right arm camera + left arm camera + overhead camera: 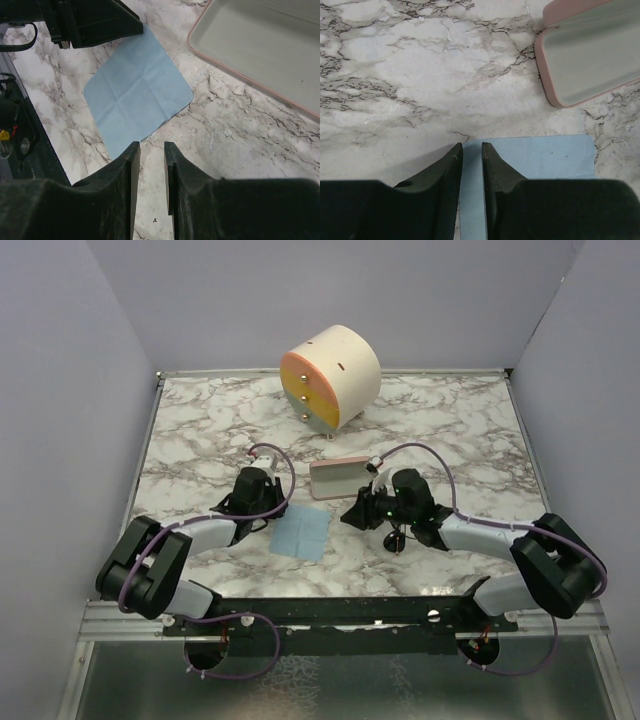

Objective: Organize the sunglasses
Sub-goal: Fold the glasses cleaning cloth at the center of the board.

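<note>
From my overhead view the left gripper (pixel 472 150) sits low over the marble table (pixel 200 440), and its wrist camera shows me the two dark fingers (pixel 447 175) parted by a narrow slot with nothing caught between them, so I read it as released and empty; the tips hover at the back-left corner of the light blue cloth (pixel 302 532), which lies flat and unfolded with its crease lines showing. Further back, near the rear wall, stands a round cream drawer unit (pixel 332 375) with an orange and yellow front and small brass knobs. In front of it, just beyond the cloth, the pink glasses case (pixel 338 477) lies open, its pale grey lining facing up in both wrist views. The right gripper (pixel 152 150) is just right of the cloth and near the case, pointing toward the cloth's corner; its fingers likewise stand a slim gap apart, gripping nothing, with bare marble under them. The sunglasses (pixel 398 537) I make out only from overhead, as a small dark looped shape on the marble under the right arm's wrist, well apart from the case opening and to the right of the cloth; they are too small for me to tell how they lie
</note>
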